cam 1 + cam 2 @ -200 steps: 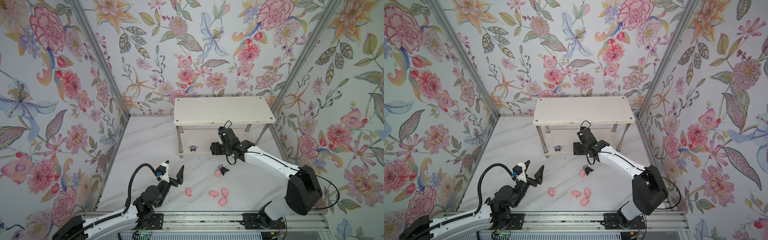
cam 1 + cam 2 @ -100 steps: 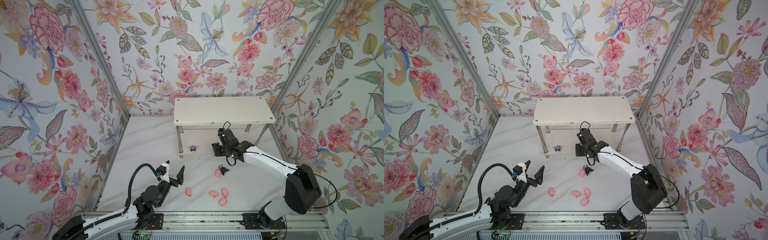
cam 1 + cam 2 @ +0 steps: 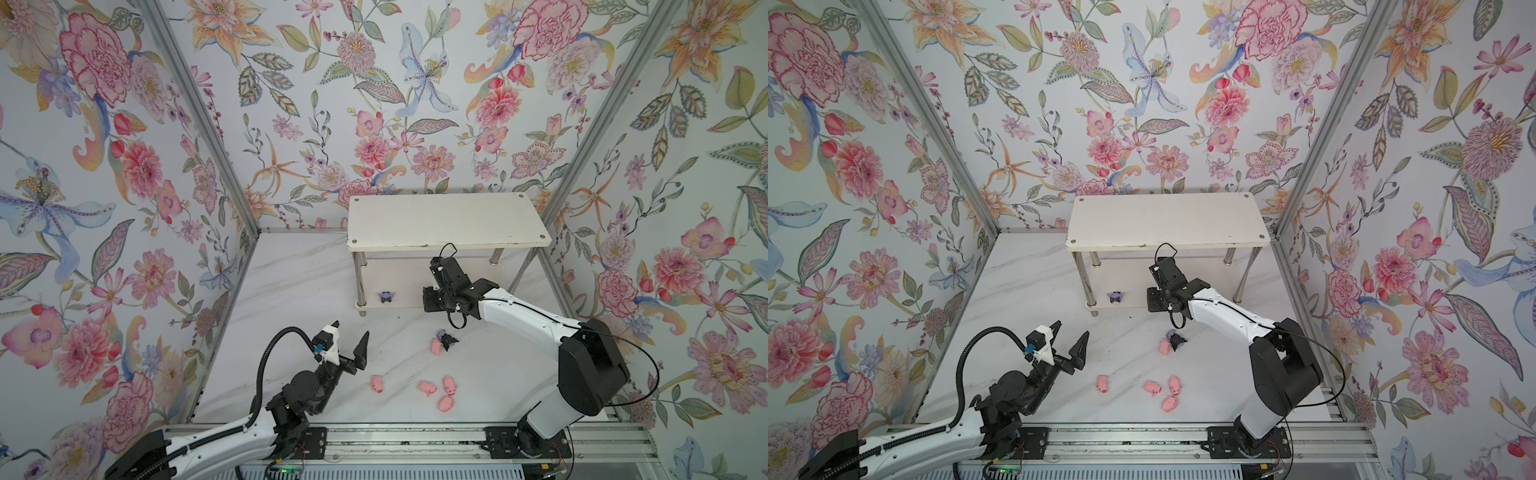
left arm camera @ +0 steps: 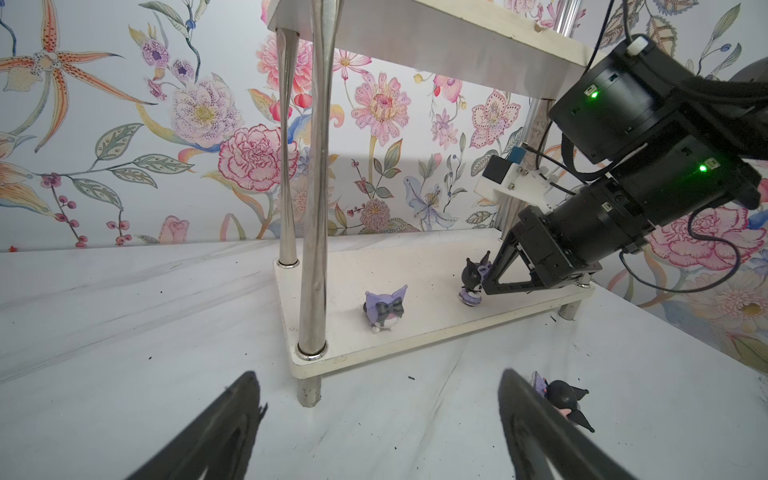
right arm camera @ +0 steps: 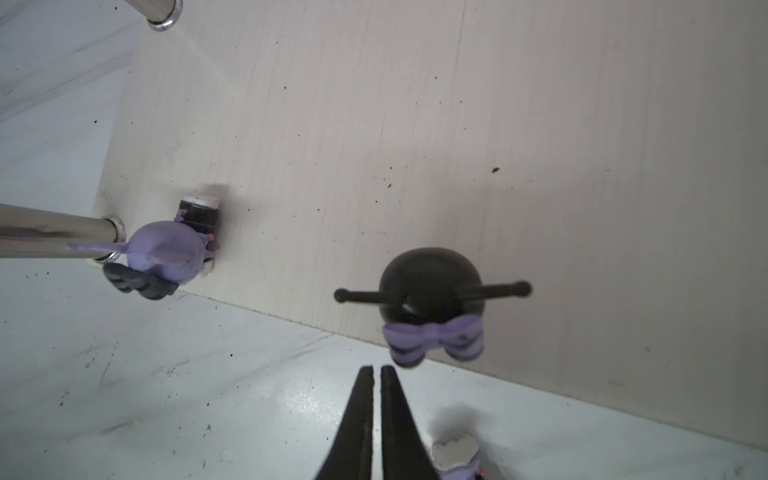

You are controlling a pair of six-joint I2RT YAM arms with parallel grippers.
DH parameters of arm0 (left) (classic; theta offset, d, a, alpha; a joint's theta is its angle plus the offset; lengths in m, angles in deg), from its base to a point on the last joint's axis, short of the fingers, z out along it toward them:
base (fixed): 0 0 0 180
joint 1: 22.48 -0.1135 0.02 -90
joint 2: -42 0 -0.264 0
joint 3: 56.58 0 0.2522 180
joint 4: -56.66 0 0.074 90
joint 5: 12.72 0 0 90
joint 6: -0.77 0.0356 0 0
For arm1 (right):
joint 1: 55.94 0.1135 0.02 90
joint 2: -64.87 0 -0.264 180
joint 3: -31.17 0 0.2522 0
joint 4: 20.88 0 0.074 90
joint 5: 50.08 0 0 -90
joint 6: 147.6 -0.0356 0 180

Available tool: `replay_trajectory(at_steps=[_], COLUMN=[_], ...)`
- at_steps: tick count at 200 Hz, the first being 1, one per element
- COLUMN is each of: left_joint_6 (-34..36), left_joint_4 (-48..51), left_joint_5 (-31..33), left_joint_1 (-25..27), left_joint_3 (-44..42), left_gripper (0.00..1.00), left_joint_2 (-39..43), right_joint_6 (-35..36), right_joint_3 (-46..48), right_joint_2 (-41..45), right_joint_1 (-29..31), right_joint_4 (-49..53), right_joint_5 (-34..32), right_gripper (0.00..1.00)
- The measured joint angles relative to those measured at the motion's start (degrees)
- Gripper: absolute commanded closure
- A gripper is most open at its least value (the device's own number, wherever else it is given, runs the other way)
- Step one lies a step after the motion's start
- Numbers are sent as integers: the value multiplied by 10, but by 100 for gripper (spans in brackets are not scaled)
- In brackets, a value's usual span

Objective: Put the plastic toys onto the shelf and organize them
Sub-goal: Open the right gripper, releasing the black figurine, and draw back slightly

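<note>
The white shelf [image 3: 446,220] stands at the back. On its lower board a purple figurine [image 3: 386,296] [image 4: 384,309] sits near the chrome leg. A black-headed one with a purple bow [image 5: 432,291] [image 4: 471,278] stands upright at the board's front edge. My right gripper [image 5: 377,368] [image 3: 428,300] is shut and empty, its tips just short of that bow. A third figurine [image 3: 446,338] lies on the floor against a pink pig [image 3: 435,346]. Several more pigs [image 3: 427,388] lie nearer the front. My left gripper [image 3: 351,329] [image 4: 377,374] hangs open over the floor, holding nothing.
Chrome legs [image 4: 313,187] hold the shelf's top board [image 3: 1165,220] over the lower one. Floral walls close in the left, back and right sides. A metal rail [image 3: 395,440] runs along the front edge. Dark specks dot the marble floor.
My right gripper's jaws have closed, with nothing between them, beside the black-headed figurine on the lower board. The left arm has not moved.
</note>
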Motion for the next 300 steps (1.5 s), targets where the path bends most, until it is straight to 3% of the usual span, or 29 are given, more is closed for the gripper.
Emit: replay_trajectory(at_steps=[300], left_joint_6=[0], left_joint_4=[-7], left_joint_5=[-4], left_joint_1=[-7], left_joint_3=[0], left_gripper=[10], left_joint_2=[-12], right_joint_6=[6], right_joint_3=[-40], right_joint_2=[-57], right_joint_1=[0], right_joint_4=[-18], right_joint_5=[11], right_gripper=[89])
